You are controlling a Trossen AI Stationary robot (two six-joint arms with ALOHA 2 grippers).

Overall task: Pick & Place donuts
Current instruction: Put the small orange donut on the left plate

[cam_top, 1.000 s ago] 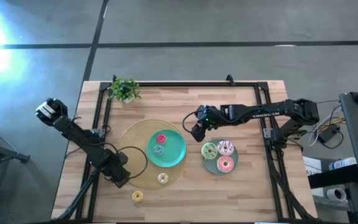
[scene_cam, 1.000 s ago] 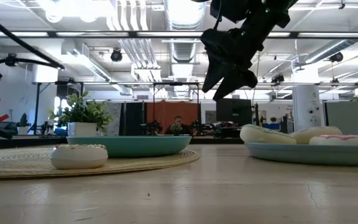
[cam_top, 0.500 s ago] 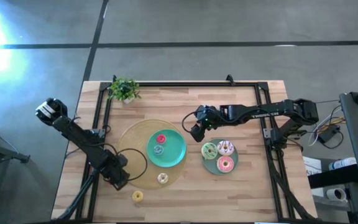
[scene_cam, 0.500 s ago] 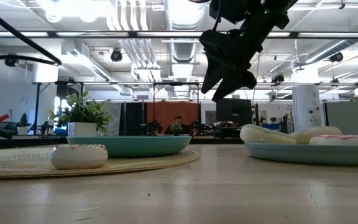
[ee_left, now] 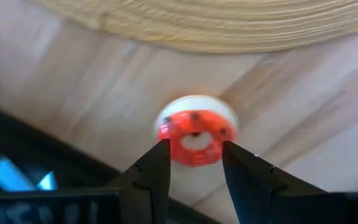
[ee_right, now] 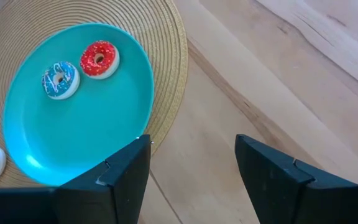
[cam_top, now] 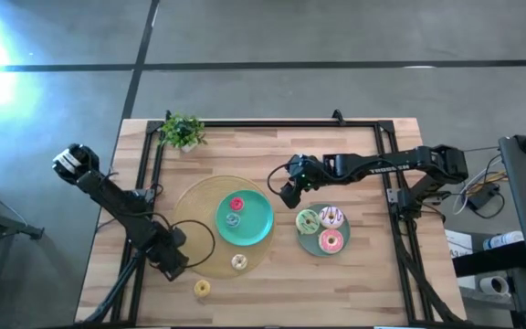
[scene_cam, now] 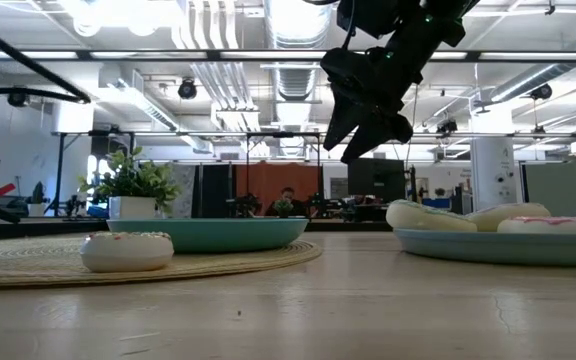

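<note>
Grey concrete floor (cam_top: 272,37) around wooden bench (cam_top: 245,151); bright glare at upper left; open hall, ceiling ducts (scene_cam: 218,75), strip lights.

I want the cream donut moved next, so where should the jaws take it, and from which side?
Grip the cream donut across its outer rim, coming straight down from above. It lies flat on the woven mat with nothing touching it, so two opposite sides of the ring are probably the easiest hold.
</note>
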